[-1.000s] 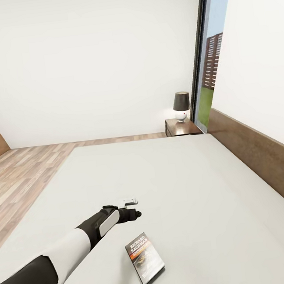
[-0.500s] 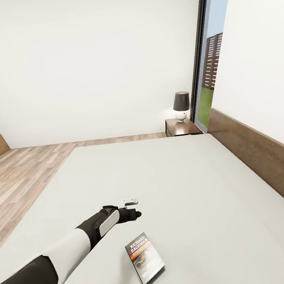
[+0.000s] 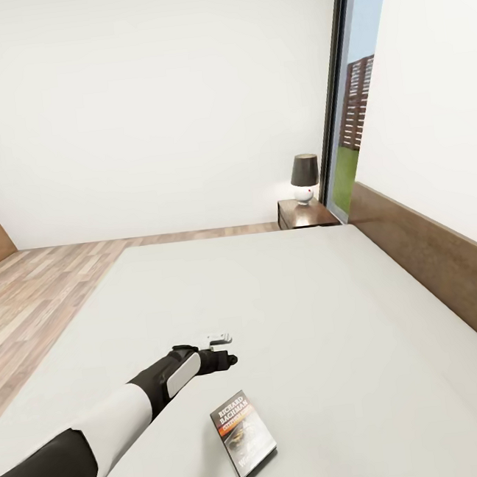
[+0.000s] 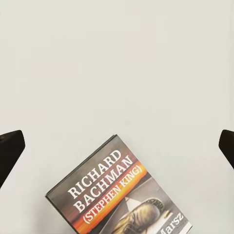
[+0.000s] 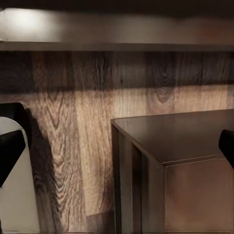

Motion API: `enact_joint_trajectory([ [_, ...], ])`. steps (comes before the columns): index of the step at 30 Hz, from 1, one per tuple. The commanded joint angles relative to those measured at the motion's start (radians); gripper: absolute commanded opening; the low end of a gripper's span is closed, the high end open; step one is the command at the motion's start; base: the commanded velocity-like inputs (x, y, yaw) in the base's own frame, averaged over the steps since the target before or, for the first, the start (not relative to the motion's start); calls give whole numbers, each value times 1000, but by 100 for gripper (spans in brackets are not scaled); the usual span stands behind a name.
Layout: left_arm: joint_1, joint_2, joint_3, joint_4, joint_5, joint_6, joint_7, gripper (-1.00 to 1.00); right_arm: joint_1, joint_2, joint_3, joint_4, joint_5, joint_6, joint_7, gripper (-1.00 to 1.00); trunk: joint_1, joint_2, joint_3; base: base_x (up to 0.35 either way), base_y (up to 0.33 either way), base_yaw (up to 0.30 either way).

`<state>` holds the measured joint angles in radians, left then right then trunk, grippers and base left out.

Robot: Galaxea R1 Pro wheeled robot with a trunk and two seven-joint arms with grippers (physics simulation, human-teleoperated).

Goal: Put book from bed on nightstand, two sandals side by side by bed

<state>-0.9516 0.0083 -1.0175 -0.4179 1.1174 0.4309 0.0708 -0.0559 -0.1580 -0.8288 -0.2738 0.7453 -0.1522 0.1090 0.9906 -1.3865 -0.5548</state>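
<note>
1. No motion since the earlier head frames: left arm, book and camera framing are all identical.
2. The book [image 3: 243,434] lies flat, cover up, on the bed [image 3: 314,319], on the mattress part nearest the robot, well apart from the headboard [image 3: 434,261].
3. The left gripper [image 3: 225,349] hangs over the mattress just beyond the book (on the book's far side, toward the nightstand), not touching it.
4. In the left wrist view the two dark fingertips [image 4: 9,153] sit at opposite edges, spread wide, nothing between them but mattress and the book's top corner, not gripped; the book [image 4: 117,195] shows with "RICHARD BACHMAN (STEPHEN KING)" legible, and the orange band runs under the lettering.
5. The nightstand [image 3: 304,214] stands past the far edge of the bed, in the corner by the window [image 3: 353,107]; a lamp [image 3: 304,177] with a dark shade sits on it.
6. Wood floor [image 3: 31,306] runs along the side of the bed away from the headboard.
7. In the right wrist view the right gripper's fingertips [image 5: 9,148] are also spread apart, empty, pointing at a dark brown wooden cabinet [image 5: 175,165] with wood plank floor behind it (which piece of furniture it is, I cannot tell).
</note>
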Motion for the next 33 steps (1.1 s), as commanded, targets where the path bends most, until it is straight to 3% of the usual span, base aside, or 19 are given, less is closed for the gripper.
enact_joint_trajectory([
  [1,-1,1,-6,-2,10,2,7,100,-1,0,-9,8,6,-4,7,100,0,-1,-1,0,0,0],
  [15,-1,1,-7,-2,10,2,7,100,5,-6,-15,224,4,-7,-6,100,0,-1,-1,0,0,0],
  [33,-1,2,-7,-1,10,2,7,100,54,-7,-18,281,0,-4,-70,100,0,-1,-1,0,0,0],
])
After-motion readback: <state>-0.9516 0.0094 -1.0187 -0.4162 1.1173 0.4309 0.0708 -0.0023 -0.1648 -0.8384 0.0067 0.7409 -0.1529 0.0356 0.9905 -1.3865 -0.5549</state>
